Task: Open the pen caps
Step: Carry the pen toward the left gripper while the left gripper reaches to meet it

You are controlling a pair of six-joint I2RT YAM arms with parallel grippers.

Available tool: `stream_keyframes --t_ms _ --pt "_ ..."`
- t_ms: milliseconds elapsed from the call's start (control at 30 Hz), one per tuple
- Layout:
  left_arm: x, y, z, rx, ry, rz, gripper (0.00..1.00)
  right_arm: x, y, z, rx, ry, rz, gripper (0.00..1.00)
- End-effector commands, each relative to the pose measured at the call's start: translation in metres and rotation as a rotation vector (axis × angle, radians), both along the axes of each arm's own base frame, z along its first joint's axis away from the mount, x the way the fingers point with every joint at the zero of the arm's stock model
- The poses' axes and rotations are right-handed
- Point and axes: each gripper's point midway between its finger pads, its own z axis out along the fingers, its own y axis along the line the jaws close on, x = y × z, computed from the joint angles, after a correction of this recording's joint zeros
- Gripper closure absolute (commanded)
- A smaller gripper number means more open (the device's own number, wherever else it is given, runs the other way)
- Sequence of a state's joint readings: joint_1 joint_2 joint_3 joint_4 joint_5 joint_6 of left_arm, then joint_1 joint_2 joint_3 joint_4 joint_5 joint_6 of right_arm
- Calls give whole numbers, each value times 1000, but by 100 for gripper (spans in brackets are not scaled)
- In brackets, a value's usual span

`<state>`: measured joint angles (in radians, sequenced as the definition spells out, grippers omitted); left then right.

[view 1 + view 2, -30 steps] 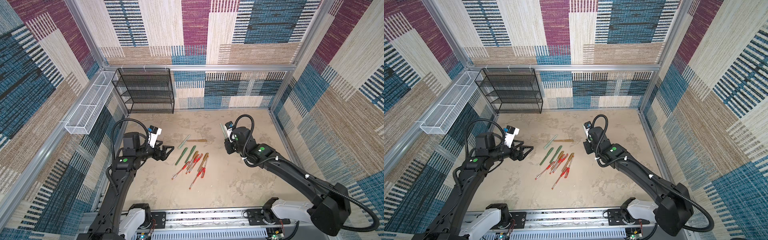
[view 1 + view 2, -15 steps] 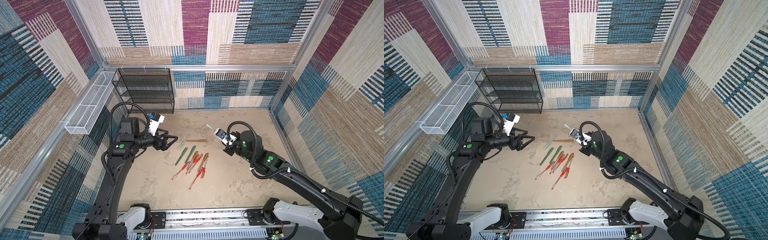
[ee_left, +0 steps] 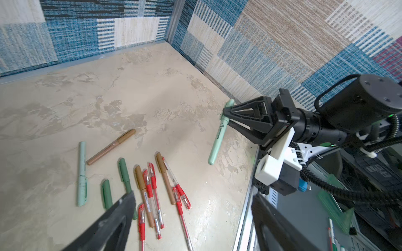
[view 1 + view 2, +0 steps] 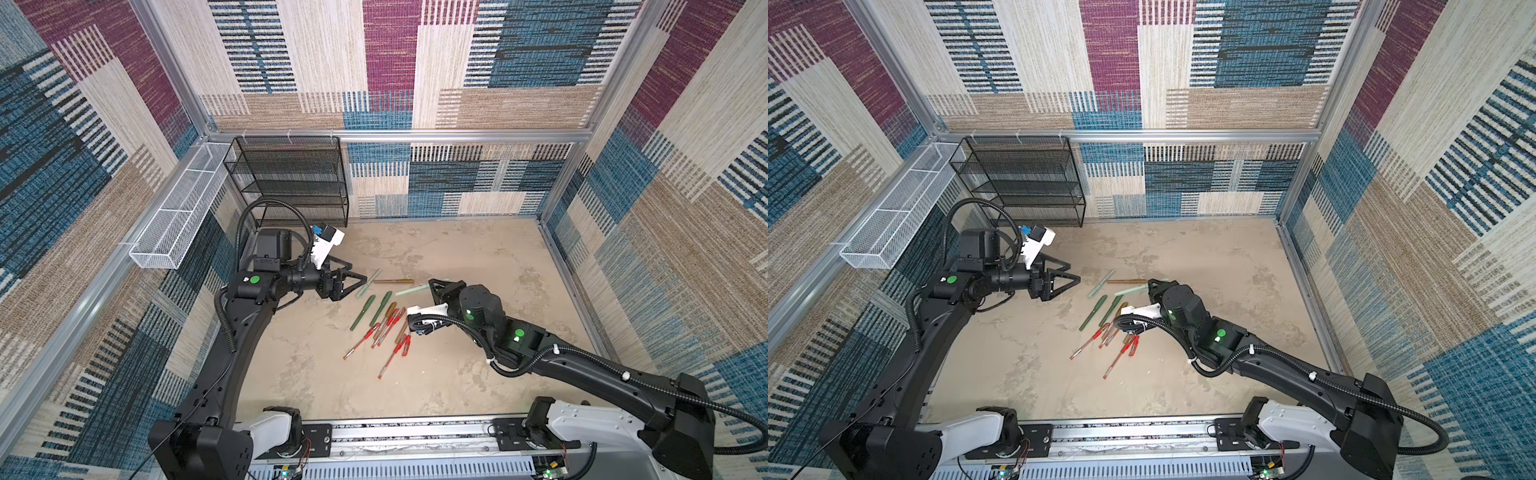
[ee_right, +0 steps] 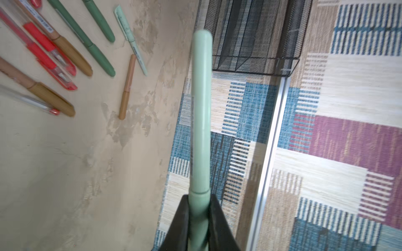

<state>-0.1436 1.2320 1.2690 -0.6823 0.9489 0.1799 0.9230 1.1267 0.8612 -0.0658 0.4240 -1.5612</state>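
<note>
Barely started: no cap is off yet, as far as you can see. Your right end effector (image 3: 225,116) is clamped on a mint pen (image 3: 217,139), held in the air above the tabletop (image 4: 478,257), w/ the long barrel sticking out free. In the right wrist view the grip sits just below a seam, so it's prob. on the cap (image 5: 198,208). That end is half hidden by the fingers, so don't take it as certain. Your left end effector (image 4: 359,272) is spread wide and empty, near the pen but apart from it, pointing its way.

Left to do: that pen, then everything lying on the tabletop. That's a second mint pen (image 3: 81,173), brown pens (image 3: 111,146), dark green pens (image 3: 124,173) and red gel pens (image 3: 151,173), all capped, some overlapping.

Materials: mint, green & brown ones are matte, smooth, round plastic w/ rounded ends. Red ones are slim clear tubes w/ glossy red caps & clips. Tabletop is mottled beige, stone-look
</note>
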Motion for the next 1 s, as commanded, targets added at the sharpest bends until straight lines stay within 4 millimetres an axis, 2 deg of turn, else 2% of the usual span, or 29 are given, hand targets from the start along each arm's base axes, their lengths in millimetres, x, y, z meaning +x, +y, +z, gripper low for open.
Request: stream_keyframes --t_ms 0,167,233,400,667,833,967 --pt "-6 -12 -3 39 -52 -83 13 2 15 11 -91 -54 51 99" --pt "-8 -38 -9 134 -97 -187 16 -10 48 10 -136 -20 147 98" --pt "-11 -48 -15 177 -106 -232 22 -16 56 8 -164 -8 178 97" --pt "-23 -66 -31 262 -124 -311 27 -18 62 11 -159 -6 193 95" --pt "-24 -68 -54 369 -148 -331 44 -20 65 21 -151 -20 193 95" --pt "-24 -73 -55 369 -143 -341 61 -20 72 22 -152 -40 205 95" --pt "-26 -72 -52 369 -150 -341 91 -20 75 22 -146 -42 208 93"
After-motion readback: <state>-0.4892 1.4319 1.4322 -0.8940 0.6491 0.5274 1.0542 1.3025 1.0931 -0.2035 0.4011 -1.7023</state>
